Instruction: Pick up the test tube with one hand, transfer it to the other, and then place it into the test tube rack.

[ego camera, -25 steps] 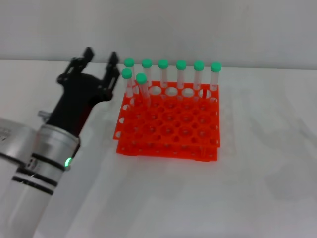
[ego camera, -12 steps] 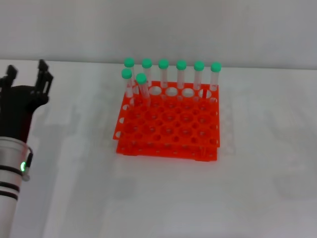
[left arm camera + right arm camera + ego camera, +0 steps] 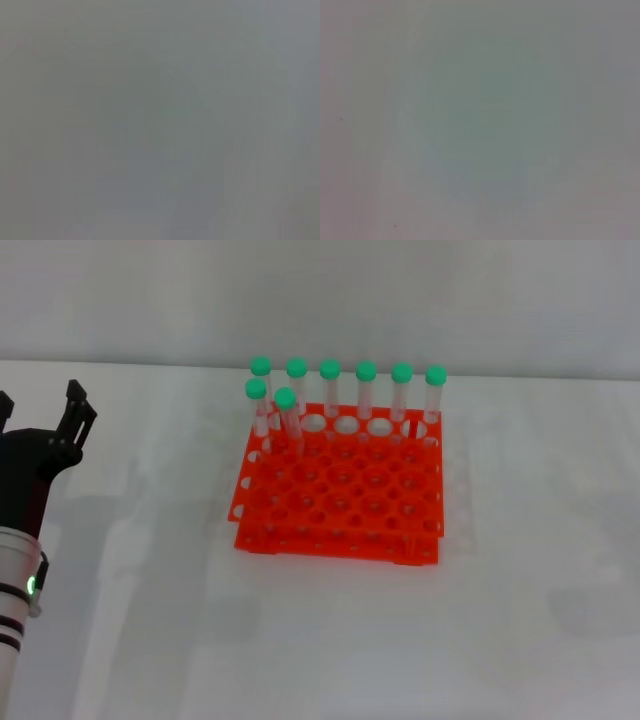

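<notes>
Left gripper (image 3: pixel 40 415) at bench (image 3: pixel 330 640) left edge, jaws wide, empty; test tube (image 3: pixel 290 422) tilted in test tube rack (image 3: pixel 340 495)

left gripper (image 3: pixel 40 415) partly cut off at frame edge

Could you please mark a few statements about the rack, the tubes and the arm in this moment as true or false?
1. Eight green-capped tubes stand in the test tube rack. True.
2. The tubes fill the rack's near rows. False: they stand along the far rows, the near holes empty.
3. The left gripper holds a tube. False: it is open and empty, off to the left of the rack.
4. One tube, the test tube in the second row near the left, leans a little. True.
5. The right gripper hovers over the rack. False: it is not in view.
</notes>
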`<action>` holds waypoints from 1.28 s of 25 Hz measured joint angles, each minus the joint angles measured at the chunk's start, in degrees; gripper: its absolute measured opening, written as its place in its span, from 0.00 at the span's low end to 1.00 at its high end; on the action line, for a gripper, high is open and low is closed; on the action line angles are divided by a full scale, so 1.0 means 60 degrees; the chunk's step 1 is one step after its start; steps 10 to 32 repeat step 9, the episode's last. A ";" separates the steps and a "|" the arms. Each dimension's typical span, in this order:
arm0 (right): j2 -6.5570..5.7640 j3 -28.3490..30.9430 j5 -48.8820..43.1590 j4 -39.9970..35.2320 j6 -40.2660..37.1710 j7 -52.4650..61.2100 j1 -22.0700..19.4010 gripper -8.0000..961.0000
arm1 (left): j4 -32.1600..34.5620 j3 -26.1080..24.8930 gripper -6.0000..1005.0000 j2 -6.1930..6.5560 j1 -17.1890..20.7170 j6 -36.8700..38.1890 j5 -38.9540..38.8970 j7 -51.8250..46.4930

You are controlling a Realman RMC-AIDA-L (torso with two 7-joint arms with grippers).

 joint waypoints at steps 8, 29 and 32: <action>-0.0006 0.0000 0.0462 0.0009 0.0374 -0.0308 0.0225 0.86 | -0.0046 0.0036 0.89 0.0003 -0.0236 0.0000 0.0038 -0.0007; -0.0014 0.0000 0.0500 0.0014 0.0482 -0.0353 0.0278 0.86 | -0.0071 0.0041 0.89 -0.0004 -0.0292 -0.0019 0.0042 -0.0008; -0.0014 0.0000 0.0500 0.0014 0.0482 -0.0353 0.0278 0.86 | -0.0071 0.0041 0.89 -0.0004 -0.0292 -0.0019 0.0042 -0.0008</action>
